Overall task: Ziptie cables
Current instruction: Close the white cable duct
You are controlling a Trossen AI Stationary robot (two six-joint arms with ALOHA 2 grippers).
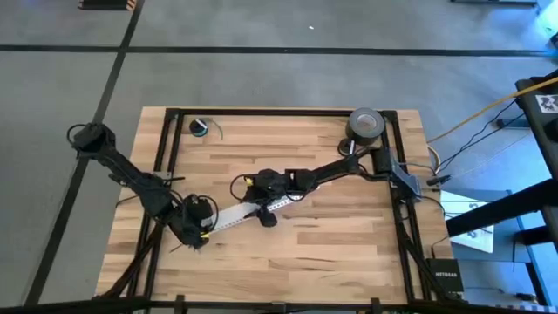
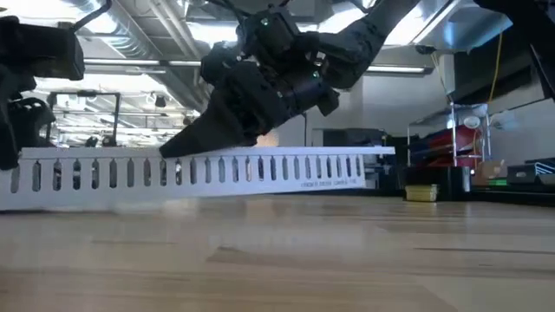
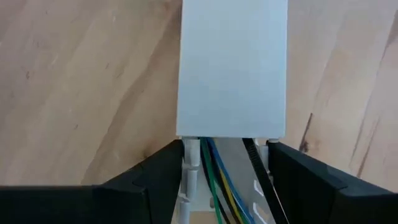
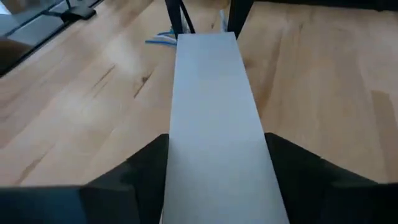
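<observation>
wooden table (image 1: 331, 235) | white slotted duct (image 1: 253, 209) holds cables (image 3: 217, 180), ziptie (image 3: 258, 174) | left gripper (image 1: 199, 228), right gripper (image 1: 266, 209) clamp duct

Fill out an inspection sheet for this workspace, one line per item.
Surface: wooden table with a black frame.
Job's things: coloured cables and a black ziptie run inside a white slotted duct under its flat cover.
Clutter: tape roll at the far right corner; small dark ring at the far left.
Grippers: left gripper straddles one end of the duct; right gripper straddles it near the middle.
Cables: yellow and black cords off the table's right side.
Surroundings: grey floor; shelving and benches behind.
</observation>
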